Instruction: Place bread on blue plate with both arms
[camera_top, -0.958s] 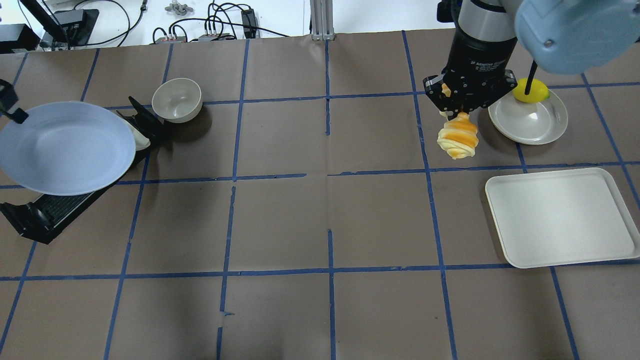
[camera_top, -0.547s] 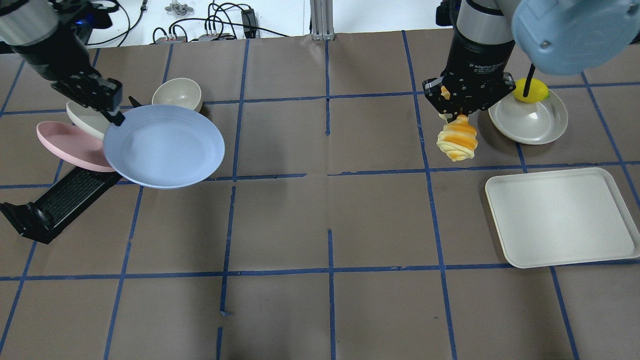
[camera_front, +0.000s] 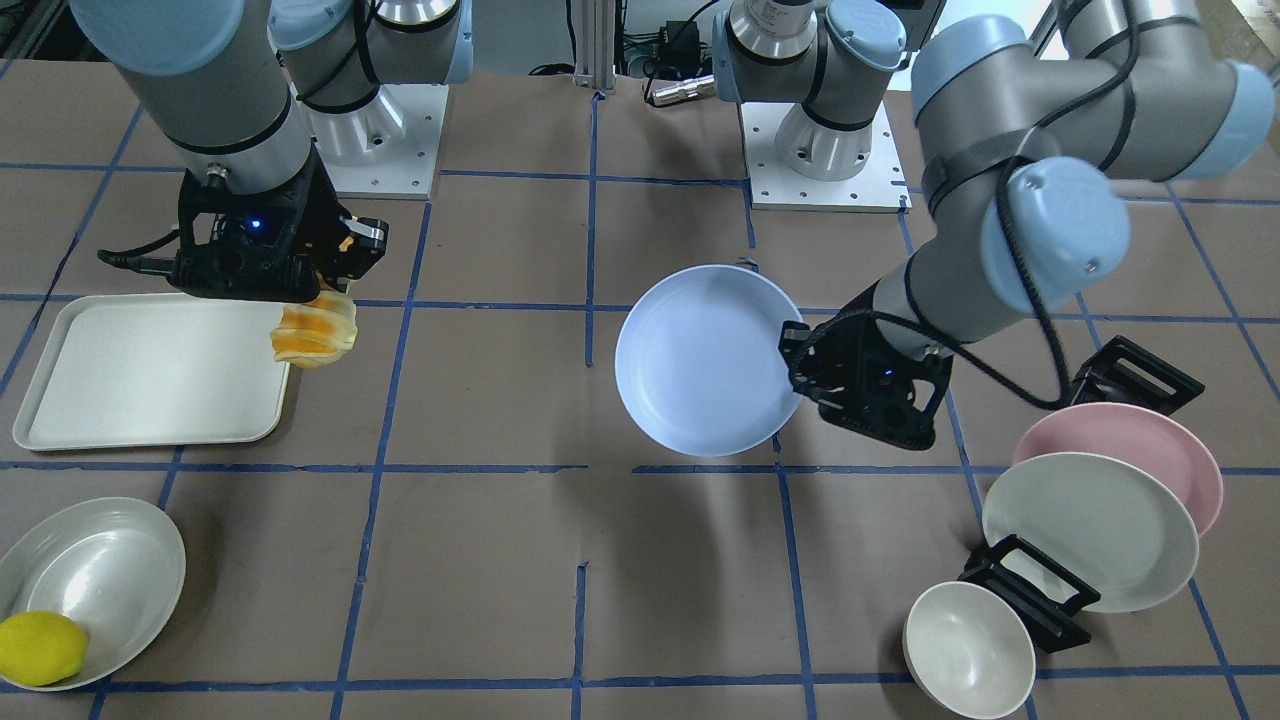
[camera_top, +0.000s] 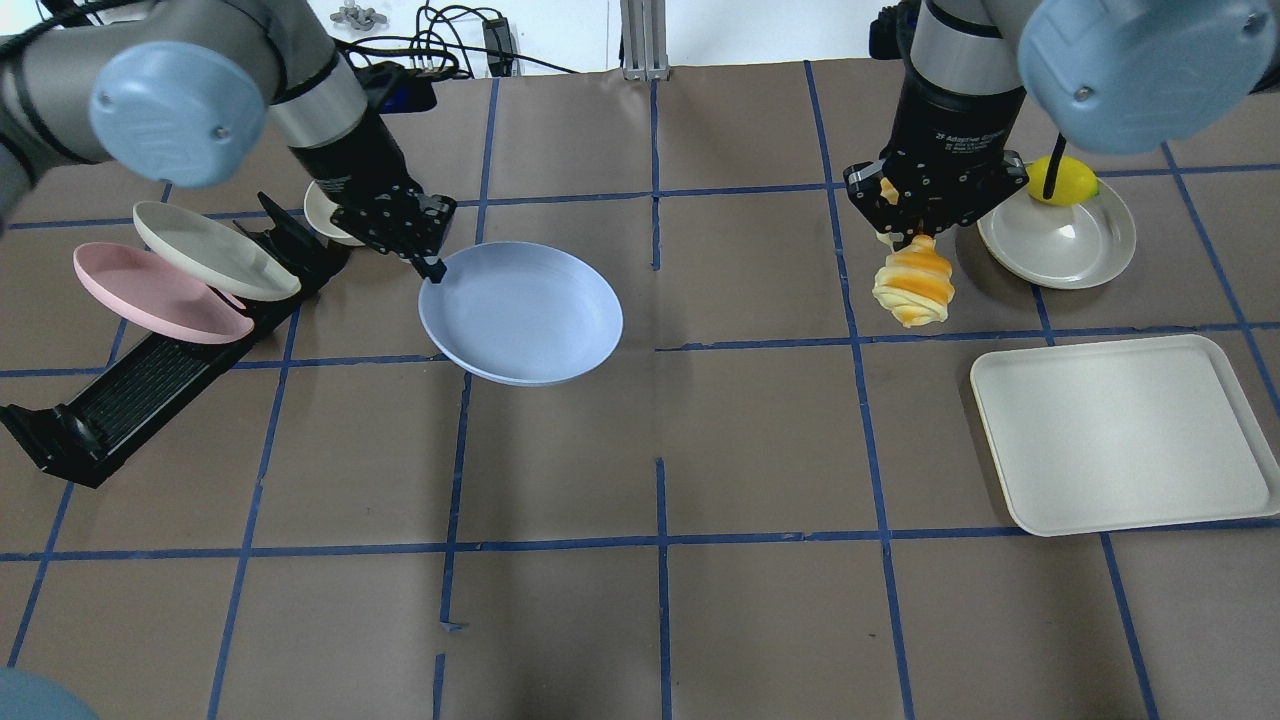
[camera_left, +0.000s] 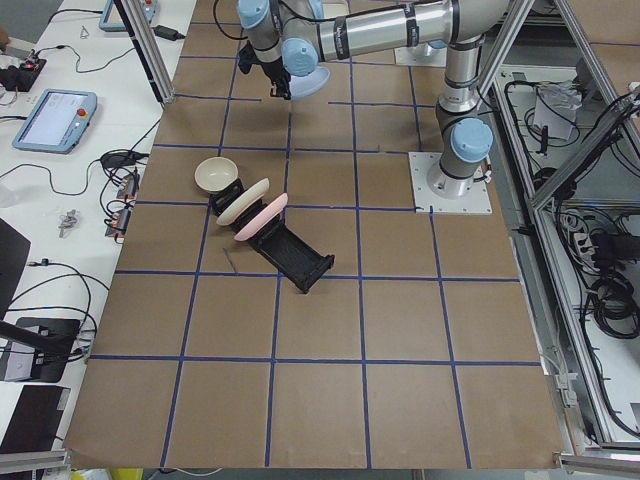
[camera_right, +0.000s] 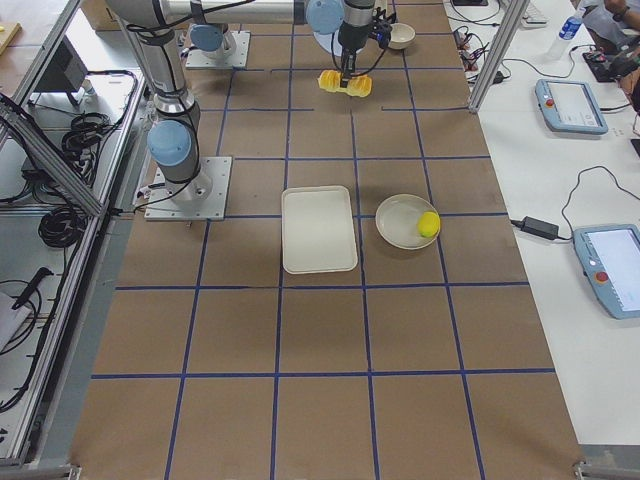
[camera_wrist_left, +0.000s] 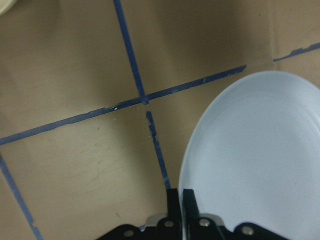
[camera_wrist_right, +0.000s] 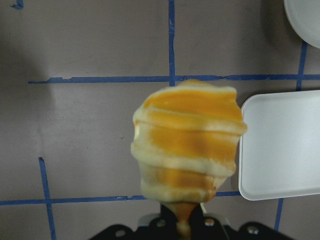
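My left gripper (camera_top: 432, 268) is shut on the rim of the blue plate (camera_top: 525, 312) and holds it level above the table left of centre. The plate also shows in the front view (camera_front: 700, 360) and in the left wrist view (camera_wrist_left: 260, 160), with the gripper (camera_front: 795, 345) at its edge. My right gripper (camera_top: 915, 238) is shut on one end of the bread (camera_top: 913, 282), which hangs down above the table at the far right. The bread also shows in the front view (camera_front: 313, 333) and fills the right wrist view (camera_wrist_right: 187, 145).
A black dish rack (camera_top: 150, 380) at the left holds a pink plate (camera_top: 150, 295) and a cream-white plate (camera_top: 210, 250), with a cream bowl (camera_front: 968, 650) beside it. A white tray (camera_top: 1125, 430) lies at the right. A pale plate (camera_top: 1060, 240) holds a lemon (camera_top: 1065, 180).
My left arm has carried the blue plate from over the rack rightward toward the table's middle. My right gripper holds the bread in nearly the same place.
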